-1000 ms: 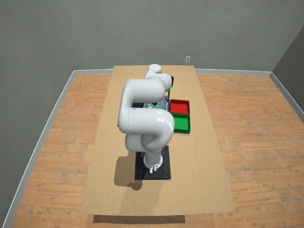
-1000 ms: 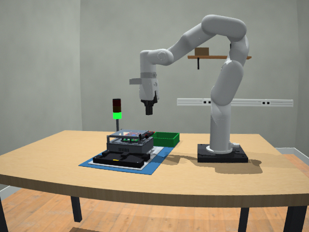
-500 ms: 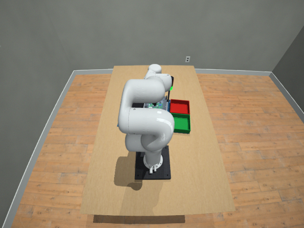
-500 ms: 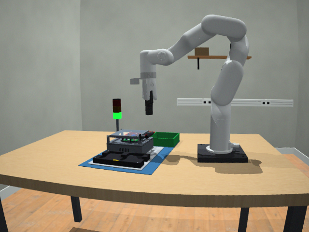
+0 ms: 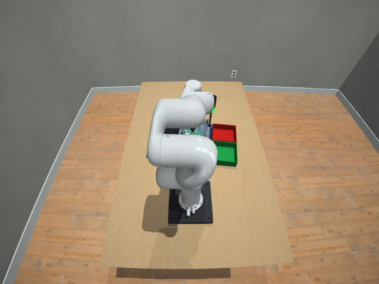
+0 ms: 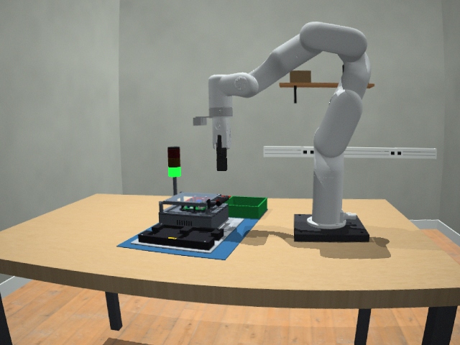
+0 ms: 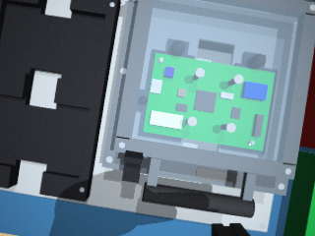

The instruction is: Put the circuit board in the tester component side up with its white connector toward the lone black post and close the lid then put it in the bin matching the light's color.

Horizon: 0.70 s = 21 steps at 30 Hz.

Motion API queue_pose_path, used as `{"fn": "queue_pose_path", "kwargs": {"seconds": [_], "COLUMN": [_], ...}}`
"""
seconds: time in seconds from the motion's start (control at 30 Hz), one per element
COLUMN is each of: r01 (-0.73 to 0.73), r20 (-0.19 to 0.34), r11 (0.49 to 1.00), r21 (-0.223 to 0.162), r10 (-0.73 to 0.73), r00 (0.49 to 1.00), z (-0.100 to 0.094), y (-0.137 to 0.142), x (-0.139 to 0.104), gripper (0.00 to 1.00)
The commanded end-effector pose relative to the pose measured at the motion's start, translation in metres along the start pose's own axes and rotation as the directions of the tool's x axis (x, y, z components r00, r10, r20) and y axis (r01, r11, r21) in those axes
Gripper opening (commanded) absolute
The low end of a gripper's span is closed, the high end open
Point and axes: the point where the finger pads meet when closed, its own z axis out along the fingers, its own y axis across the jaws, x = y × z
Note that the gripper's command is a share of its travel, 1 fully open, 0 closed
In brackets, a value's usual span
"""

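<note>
The black-fingered gripper (image 6: 221, 169) (image 7: 231, 228), shut on nothing, hangs above the grey box-shaped tester (image 6: 192, 217) (image 7: 305, 59), where the green rectangular circuit board (image 7: 212, 100) lies component side up beneath the clear, lowered lid (image 6: 198, 197) (image 7: 217, 25), and the signal light (image 5: 213, 110) (image 6: 174, 171) glows green.

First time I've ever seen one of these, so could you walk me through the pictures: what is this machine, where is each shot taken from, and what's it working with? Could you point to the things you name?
The white machine is a single robot arm, bolted to a black base plate (image 5: 174, 218) (image 6: 330, 236) on a table. Its "hand" is the gripper (image 6: 221, 169), with black fingers now shut on nothing.

One picture looks down from above, one from the side, and one from the arm's wrist.

The gray box is a tester (image 6: 192, 219) (image 7: 305, 93). Under its clear, lowered lid lies a green circuit board (image 7: 212, 125). Beside it sits an empty black tray (image 6: 174, 240) (image 7: 54, 133). The signal light (image 5: 213, 110) (image 6: 174, 171) glows green. Nearby stand a red bin (image 5: 224, 133) and a green bin (image 5: 226, 153) (image 6: 245, 211).
</note>
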Motion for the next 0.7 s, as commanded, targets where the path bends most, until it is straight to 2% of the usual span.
{"fn": "queue_pose_path", "kwargs": {"seconds": [0.0,0.3,0.67], "r01": [-0.106,-0.166,-0.172], "r20": [-0.004,-0.004,-0.004], "r11": [0.994,0.986,0.985], "r21": [0.0,0.0,0.0], "r10": [0.106,0.166,0.172], "r00": [0.994,0.986,0.985], "z": [-0.0013,-0.0013,-0.0013], "y": [0.0001,0.0001,0.0001], "x": [0.001,0.001,0.001], "gripper": [0.0,0.0,0.0]}}
